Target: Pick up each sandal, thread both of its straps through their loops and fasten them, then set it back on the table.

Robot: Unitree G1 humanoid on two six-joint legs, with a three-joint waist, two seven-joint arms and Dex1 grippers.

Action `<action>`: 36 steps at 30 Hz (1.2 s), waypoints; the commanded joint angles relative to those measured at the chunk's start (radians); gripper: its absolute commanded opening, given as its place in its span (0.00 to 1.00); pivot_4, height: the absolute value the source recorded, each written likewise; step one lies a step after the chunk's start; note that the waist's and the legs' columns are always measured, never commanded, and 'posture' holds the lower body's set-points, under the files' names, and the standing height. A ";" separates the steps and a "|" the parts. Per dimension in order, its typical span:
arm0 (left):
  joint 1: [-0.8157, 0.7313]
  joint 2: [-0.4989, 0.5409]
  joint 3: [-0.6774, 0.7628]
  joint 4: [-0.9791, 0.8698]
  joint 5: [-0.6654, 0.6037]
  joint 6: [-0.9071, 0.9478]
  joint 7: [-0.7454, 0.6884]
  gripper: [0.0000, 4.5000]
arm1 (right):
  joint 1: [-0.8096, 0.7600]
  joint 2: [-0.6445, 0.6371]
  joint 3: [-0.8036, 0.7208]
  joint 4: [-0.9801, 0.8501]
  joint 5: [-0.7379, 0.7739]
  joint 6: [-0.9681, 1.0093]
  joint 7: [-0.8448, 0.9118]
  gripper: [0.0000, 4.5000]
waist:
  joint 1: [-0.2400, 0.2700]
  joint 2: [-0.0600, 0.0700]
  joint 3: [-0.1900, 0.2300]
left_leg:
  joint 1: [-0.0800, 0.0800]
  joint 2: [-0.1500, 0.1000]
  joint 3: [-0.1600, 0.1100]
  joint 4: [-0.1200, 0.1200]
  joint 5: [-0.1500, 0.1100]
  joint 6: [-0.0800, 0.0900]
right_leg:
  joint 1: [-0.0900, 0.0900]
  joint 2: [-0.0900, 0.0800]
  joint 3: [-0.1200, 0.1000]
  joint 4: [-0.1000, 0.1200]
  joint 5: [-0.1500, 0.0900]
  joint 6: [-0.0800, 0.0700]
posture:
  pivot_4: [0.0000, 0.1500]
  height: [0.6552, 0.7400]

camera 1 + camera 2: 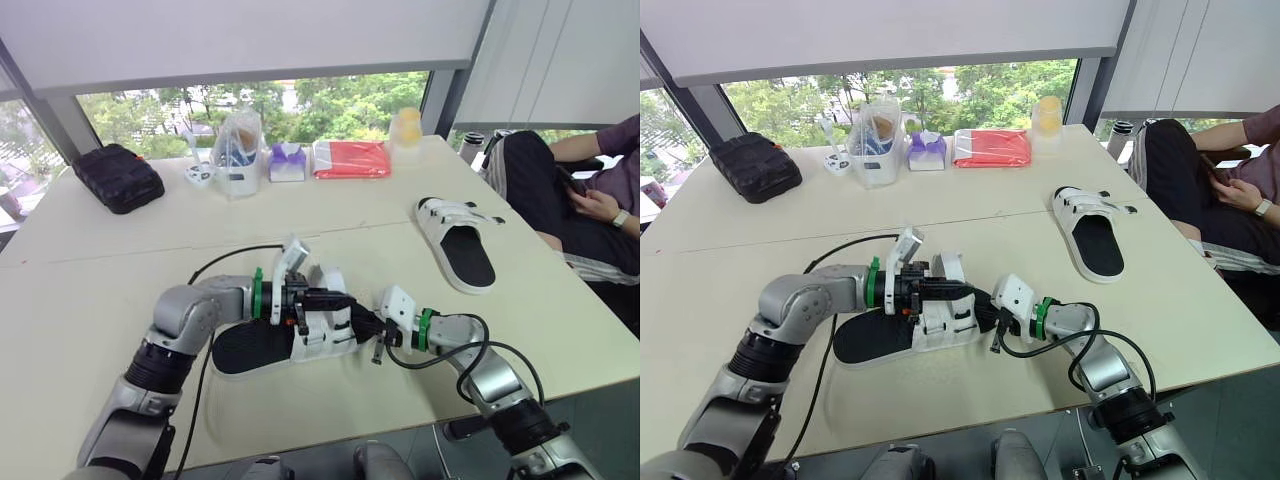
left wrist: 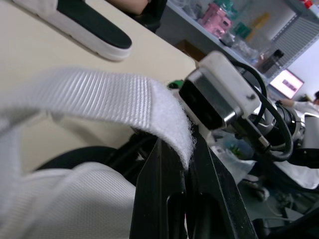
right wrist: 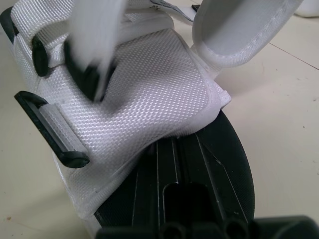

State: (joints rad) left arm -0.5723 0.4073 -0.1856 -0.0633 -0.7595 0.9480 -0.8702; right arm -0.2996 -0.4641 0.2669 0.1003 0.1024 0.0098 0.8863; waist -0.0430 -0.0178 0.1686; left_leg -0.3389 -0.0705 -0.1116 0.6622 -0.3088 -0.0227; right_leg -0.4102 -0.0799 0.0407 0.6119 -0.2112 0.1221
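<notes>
Jaws of the left gripper [image 1: 345, 300] pinch the white strap [image 2: 99, 99] of the near sandal [image 1: 250, 352]; those of the right gripper [image 1: 368, 325] look closed on its upper's right edge. Second sandal [image 1: 468, 255] lies far right on the surface [image 1: 90, 300].

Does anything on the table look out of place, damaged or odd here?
Nothing looks spilled or damaged. The near sandal has one strap undone and lifted, pinched in the left claw, which fits the fastening job. The other sandal lies flat, farther right.
</notes>
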 commanded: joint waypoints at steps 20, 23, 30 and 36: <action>0.064 -0.006 0.000 -0.087 0.050 0.016 0.022 0.01 | 0.024 0.002 0.022 0.032 -0.035 0.028 0.001 0.00 | 0.000 0.000 0.000 | 0.000 0.000 0.000 -0.001 0.000 0.000 | 0.000 0.000 0.000 -0.001 -0.002 -0.001 | 1.00 1.00; 0.085 0.017 -0.006 -0.105 0.056 0.017 0.012 0.01 | 0.024 0.003 0.022 0.033 -0.035 0.027 0.000 0.00 | 0.000 0.000 0.000 | 0.000 0.000 0.000 -0.001 0.000 0.000 | 0.000 0.000 0.000 -0.001 -0.003 -0.001 | 1.00 1.00; 0.128 0.059 -0.025 -0.148 0.091 0.024 0.052 0.01 | 0.026 0.005 0.024 0.035 -0.037 0.022 0.000 0.00 | -0.001 0.000 0.000 | 0.000 0.000 0.000 -0.002 0.000 0.000 | 0.000 -0.001 0.000 -0.002 -0.003 -0.001 | 1.00 1.00; 0.140 0.034 0.006 -0.162 0.100 0.012 0.127 0.01 | 0.025 0.009 0.026 0.040 -0.038 0.017 -0.001 0.00 | 0.000 0.000 0.000 | 0.001 0.000 -0.001 -0.005 0.000 0.000 | 0.000 -0.001 0.000 -0.003 -0.003 -0.001 | 1.00 1.00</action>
State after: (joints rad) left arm -0.4421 0.4419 -0.1709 -0.2181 -0.6841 0.9524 -0.7679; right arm -0.2946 -0.4602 0.2665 0.0969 0.1008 0.0053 0.8899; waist -0.0435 -0.0177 0.1687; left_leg -0.3380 -0.0703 -0.1122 0.6563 -0.3091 -0.0231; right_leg -0.4104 -0.0807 0.0406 0.6088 -0.2143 0.1209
